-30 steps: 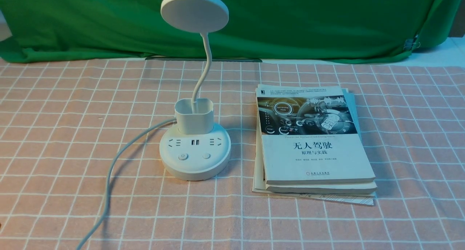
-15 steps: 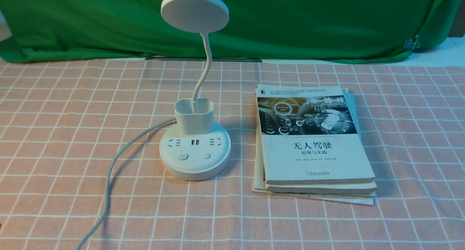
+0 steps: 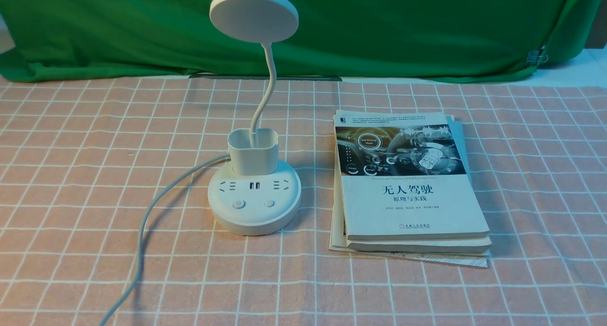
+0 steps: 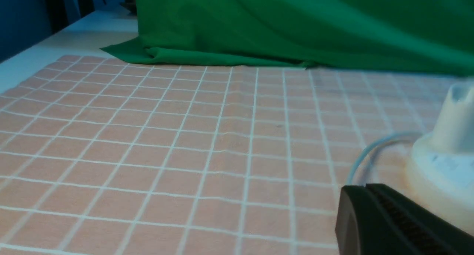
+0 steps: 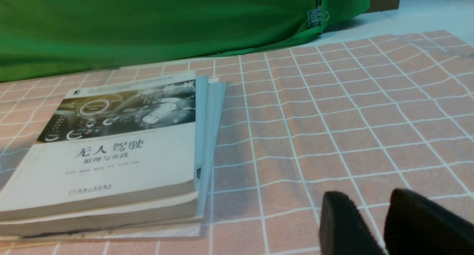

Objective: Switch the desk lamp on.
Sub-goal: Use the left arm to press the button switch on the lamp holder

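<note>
The white desk lamp [image 3: 254, 203] stands left of the table's middle in the front view. Its flat round head [image 3: 254, 14] is up on a thin bent neck above a small cup [image 3: 252, 151]. The round base bears sockets and two buttons [image 3: 238, 204], and the head looks unlit. Its white cord [image 3: 142, 231] runs off to the front left. Neither gripper shows in the front view. In the left wrist view my left gripper [image 4: 366, 188] is shut and empty, well short of the lamp base [image 4: 440, 173]. My right gripper [image 5: 368, 195] is slightly open and empty, well above the cloth.
A stack of books [image 3: 408, 184] lies right of the lamp, and shows in the right wrist view [image 5: 111, 151]. A green cloth [image 3: 379, 32] hangs along the back edge, held by a clip [image 3: 538, 57]. A pink checked tablecloth [image 3: 71, 174] covers the table.
</note>
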### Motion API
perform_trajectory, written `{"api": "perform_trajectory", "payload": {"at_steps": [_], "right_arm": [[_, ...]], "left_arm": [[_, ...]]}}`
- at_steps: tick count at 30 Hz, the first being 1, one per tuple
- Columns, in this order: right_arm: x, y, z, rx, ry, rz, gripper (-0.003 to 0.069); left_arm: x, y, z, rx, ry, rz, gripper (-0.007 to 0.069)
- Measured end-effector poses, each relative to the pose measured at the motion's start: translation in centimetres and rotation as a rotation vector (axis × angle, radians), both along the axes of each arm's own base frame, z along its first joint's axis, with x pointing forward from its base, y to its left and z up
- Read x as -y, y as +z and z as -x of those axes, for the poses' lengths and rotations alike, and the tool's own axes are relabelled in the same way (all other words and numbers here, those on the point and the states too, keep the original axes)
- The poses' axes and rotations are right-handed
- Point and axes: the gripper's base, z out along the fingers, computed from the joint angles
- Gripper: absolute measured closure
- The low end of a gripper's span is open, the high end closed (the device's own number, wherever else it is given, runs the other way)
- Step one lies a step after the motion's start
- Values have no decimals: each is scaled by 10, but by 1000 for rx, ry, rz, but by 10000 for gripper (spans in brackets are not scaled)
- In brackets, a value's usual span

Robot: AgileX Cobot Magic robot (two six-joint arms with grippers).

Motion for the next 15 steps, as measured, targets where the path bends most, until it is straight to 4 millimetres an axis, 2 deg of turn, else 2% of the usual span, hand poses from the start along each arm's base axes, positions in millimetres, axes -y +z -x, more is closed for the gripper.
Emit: {"api": "perform_trajectory", "payload": {"at_steps": [1, 3, 4, 6, 15], "right_arm": [[0, 0, 0, 0, 0, 0, 418], [0, 0, 0, 0, 0, 0, 418], [0, 0, 0, 0, 0, 0, 418], [0, 0, 0, 0, 0, 0, 418], [0, 0, 0, 0, 0, 0, 419]], "left_arm": [[1, 3, 0, 40, -1, 295, 603], [2, 5, 0, 57, -4, 559, 603], [4, 6, 0, 66, -11, 797, 603], [4, 8, 0, 81, -13, 1015, 603], [0, 11, 0, 139, 6, 1111, 603]]}}
